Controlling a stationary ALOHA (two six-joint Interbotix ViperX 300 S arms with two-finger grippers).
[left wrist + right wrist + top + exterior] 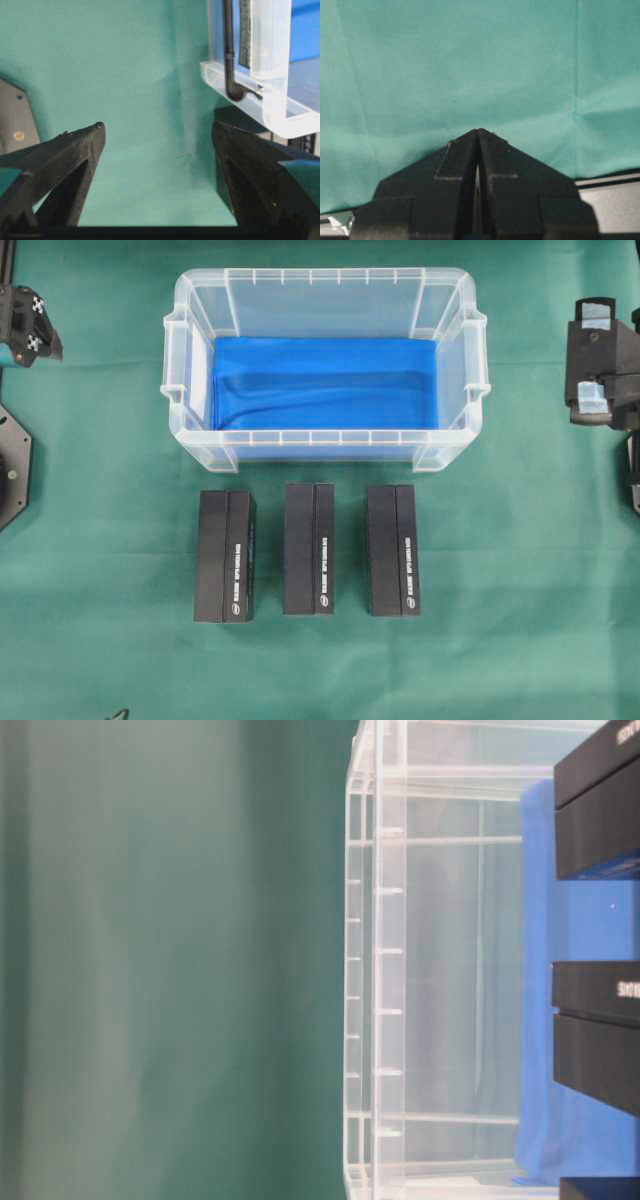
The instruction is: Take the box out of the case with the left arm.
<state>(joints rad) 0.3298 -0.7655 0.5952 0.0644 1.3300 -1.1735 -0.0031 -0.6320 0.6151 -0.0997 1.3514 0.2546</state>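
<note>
Three matte black oblong boxes (308, 549) lay in a row on the green cloth tabletop (100, 540), just outside the ribbed translucent case (325, 445). My left claw (157, 135) gaped wide over cloth; right claw (478, 131) pinched closed.

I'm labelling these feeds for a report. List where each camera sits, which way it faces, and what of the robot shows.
Overhead: above, looking down on the case and three black boxes; both arms at the edges.
Table-level: low, image turned sideways, facing the case wall; no robot.
Left wrist: behind the open left gripper, facing green cloth and a case corner.
Right wrist: behind the shut right gripper, facing cloth.
Shared: the case, in all but the right wrist view.
</note>
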